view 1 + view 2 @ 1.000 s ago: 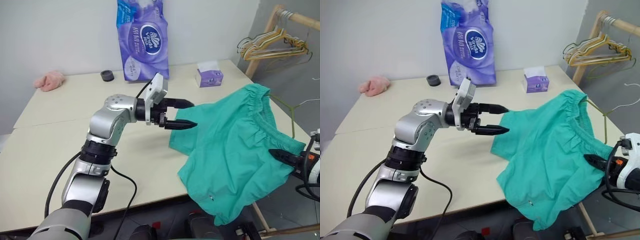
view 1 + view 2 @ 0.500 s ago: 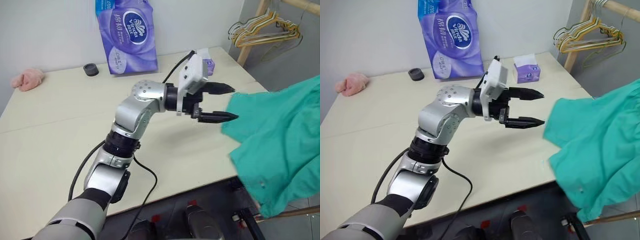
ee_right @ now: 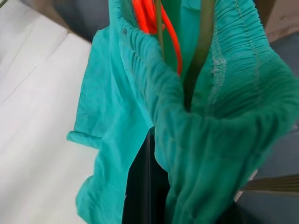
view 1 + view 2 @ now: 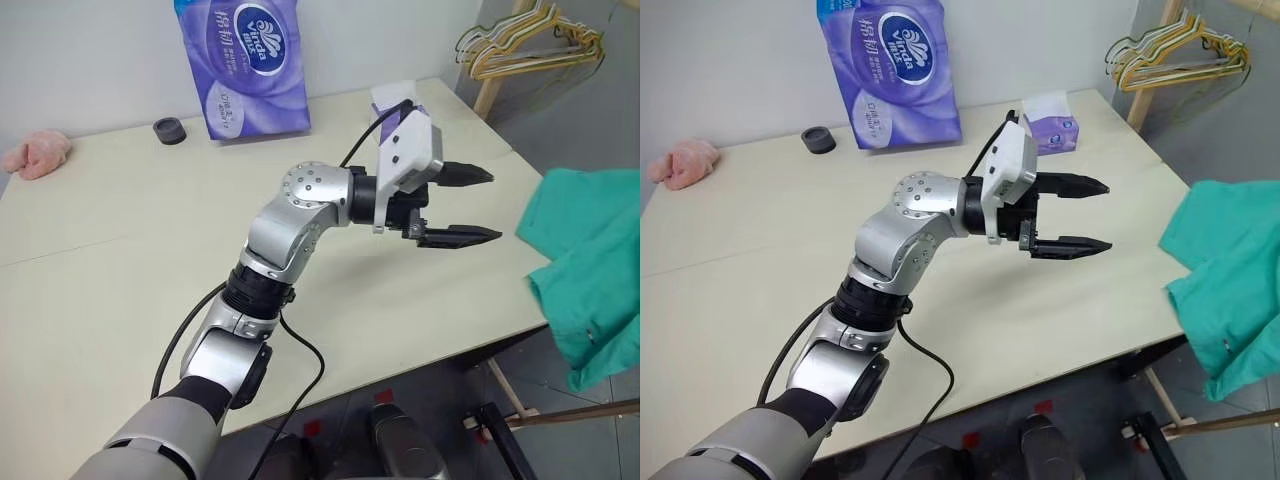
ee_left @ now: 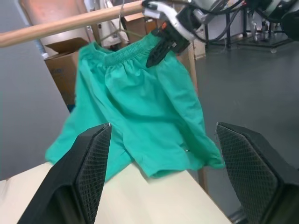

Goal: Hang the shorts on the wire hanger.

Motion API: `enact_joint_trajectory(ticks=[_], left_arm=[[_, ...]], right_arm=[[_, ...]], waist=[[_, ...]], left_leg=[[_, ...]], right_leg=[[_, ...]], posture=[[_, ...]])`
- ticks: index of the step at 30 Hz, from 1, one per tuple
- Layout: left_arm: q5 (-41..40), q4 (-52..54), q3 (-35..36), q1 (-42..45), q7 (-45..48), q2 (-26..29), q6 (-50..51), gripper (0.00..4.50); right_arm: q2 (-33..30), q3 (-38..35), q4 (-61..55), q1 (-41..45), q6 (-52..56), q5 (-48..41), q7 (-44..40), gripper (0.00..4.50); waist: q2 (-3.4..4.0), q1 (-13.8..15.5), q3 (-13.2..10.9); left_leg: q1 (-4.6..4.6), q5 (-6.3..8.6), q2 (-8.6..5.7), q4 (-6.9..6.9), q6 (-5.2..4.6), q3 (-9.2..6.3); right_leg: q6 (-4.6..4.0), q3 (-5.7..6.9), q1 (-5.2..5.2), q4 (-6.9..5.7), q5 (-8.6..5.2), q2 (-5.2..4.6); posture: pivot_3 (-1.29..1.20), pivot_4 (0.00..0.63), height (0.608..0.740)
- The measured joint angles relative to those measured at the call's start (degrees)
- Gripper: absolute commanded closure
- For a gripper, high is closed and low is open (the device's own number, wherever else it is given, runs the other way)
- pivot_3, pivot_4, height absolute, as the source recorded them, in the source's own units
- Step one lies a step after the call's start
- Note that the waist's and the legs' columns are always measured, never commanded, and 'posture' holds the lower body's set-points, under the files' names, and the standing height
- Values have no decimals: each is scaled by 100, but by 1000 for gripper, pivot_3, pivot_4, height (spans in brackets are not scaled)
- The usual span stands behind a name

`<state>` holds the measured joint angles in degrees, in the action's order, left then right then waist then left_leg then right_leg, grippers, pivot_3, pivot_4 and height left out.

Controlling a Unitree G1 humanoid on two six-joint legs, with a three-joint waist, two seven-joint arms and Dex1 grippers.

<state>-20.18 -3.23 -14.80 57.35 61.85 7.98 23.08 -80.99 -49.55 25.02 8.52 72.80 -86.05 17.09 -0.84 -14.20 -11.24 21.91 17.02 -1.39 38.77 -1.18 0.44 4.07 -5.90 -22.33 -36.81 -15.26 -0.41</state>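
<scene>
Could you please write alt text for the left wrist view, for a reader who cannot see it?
Teal-green shorts hang off the far edge of a pale table, held up by the waistband in the right gripper beneath a wooden rail. The left gripper frames them, its two black fingers wide apart and empty.

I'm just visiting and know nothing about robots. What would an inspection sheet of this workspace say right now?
Surface: pale table, mostly bare.
Job's things: teal shorts lifted off the table's right edge; wire hanger not clearly made out.
Clutter: purple tissue pack, tissue box, black ring, pink cloth.
Grippers: left gripper open, above the table; right gripper shut on the shorts' waistband.
Cables: black cable along the left arm.
Surroundings: gold hangers on a wooden rack.
</scene>
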Motion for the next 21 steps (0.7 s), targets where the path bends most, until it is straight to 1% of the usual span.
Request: enact_joint_trajectory(ticks=[5, 8, 13, 21], left_arm=[[20, 24, -73, 33, -23, -69, -10, 716], [39, 25, -92, 35, -80, -114, -10, 716], [56, 24, -126, 34, -108, -165, -21, 716], [-16, -177, -69, 230, -125, -537, -390, 716]], right_arm=[[-75, 858, 753, 811, 11, 928, -926, 4500], [-77, 1133, 1106, 1202, 17, 1449, -1341, 4500], [-75, 1188, 1179, 1488, 193, 2109, -1776, 4500], [155, 688, 667, 1309, 536, 3029, -1996, 4500]], waist=[[17, 21, -53], [30, 28, -81], [30, 30, -84], [31, 11, -83]], left_leg=[[1, 1, 0, -2, 0, -1], [1, 1, -2, -1, 0, 3], [-1, 2, -2, -1, 0, 2], [2, 2, -4, 0, 1, 2]], right_leg=[[2, -2, -1, -3, -1, -1], [2, -5, -1, -6, -1, -3], [4, -5, -1, -6, 0, -5], [10, -5, -1, -6, 0, -8]], posture=[[-305, 224, 740], [-305, 223, 740], [-318, 219, 740], [-339, 207, 740]])
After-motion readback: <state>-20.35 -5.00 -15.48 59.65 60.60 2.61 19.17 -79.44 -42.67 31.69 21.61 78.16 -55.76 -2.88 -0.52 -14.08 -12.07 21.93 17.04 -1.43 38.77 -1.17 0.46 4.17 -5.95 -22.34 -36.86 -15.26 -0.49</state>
